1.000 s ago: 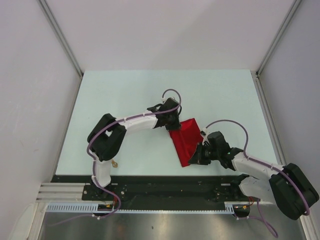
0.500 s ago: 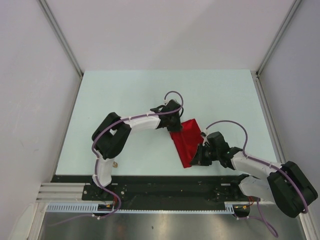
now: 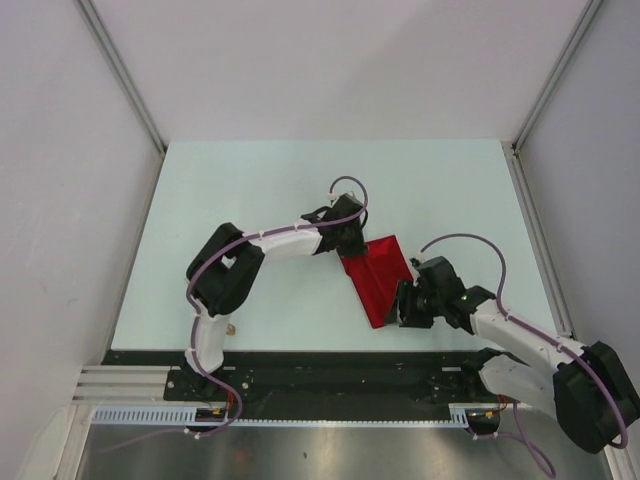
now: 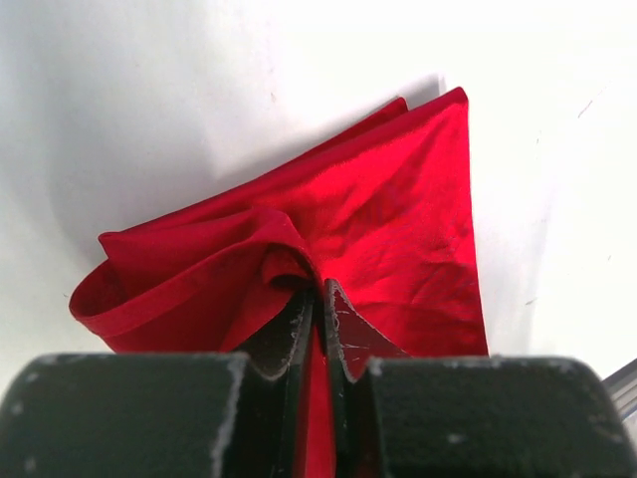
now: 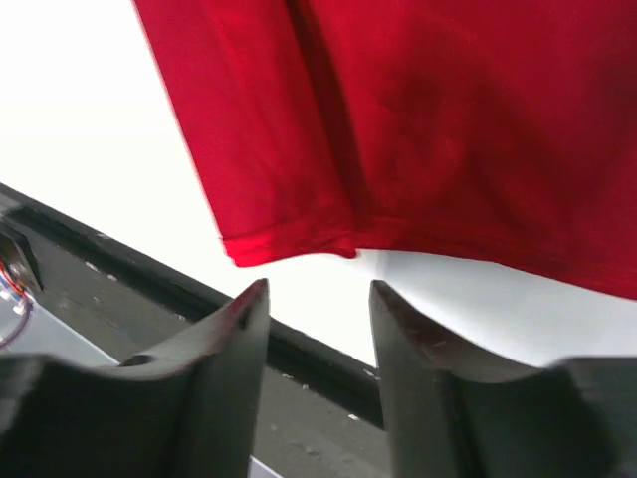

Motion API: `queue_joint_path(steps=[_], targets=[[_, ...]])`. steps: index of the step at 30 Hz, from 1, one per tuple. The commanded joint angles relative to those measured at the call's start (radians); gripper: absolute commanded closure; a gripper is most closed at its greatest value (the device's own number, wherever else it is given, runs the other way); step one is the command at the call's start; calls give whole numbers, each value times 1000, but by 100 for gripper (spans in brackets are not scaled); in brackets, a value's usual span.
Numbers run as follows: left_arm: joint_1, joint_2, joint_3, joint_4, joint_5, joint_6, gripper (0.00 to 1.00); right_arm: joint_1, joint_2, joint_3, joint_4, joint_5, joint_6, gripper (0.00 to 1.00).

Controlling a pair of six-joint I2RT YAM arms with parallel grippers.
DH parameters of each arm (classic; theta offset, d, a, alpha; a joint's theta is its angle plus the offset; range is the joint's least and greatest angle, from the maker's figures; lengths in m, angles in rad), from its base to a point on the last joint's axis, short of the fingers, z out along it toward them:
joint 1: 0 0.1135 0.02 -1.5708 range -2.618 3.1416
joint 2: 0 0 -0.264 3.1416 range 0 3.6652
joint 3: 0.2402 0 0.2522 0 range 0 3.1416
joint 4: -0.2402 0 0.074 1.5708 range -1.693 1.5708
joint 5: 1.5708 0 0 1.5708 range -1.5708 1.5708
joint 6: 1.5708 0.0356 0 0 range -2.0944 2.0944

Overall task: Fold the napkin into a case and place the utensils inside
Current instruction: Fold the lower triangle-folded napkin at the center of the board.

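- while the left gripper pinches a puckered fold of the napkin, jaws nearly closed, draw gently, layers aligned.
- right gripper parted, empty, just off the near corner; regrip the hem.
- napkin lies mid-table; utensils perhaps the gold speck by the left base.

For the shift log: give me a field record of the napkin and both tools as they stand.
napkin: red, folded, resting on the table
left tool: shut on a bunched fold of the napkin
right tool: open, nothing between its fingers, napkin hem just beyond the tips
gold piece: by the left arm's base, too small to identify
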Motion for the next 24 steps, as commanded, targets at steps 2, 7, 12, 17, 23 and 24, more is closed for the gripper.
queue_joint_path(steps=[2,7,12,17,23,24], targets=[[5,6,41,44,8,-1,88,-8,-16,147,-91,95,-59,40],[3,16,43,53,22,2,88,-8,106,244,-93,152,-133,36],[2,21,44,56,39,4,87,-8,242,317,-25,162,-196,35],[-3,27,54,52,48,11,84,-10,330,359,33,204,-243,43],[-4,19,52,64,80,23,71,-20,431,397,78,239,-262,82],[-4,15,52,72,100,30,68,-28,443,399,84,228,-263,83]])
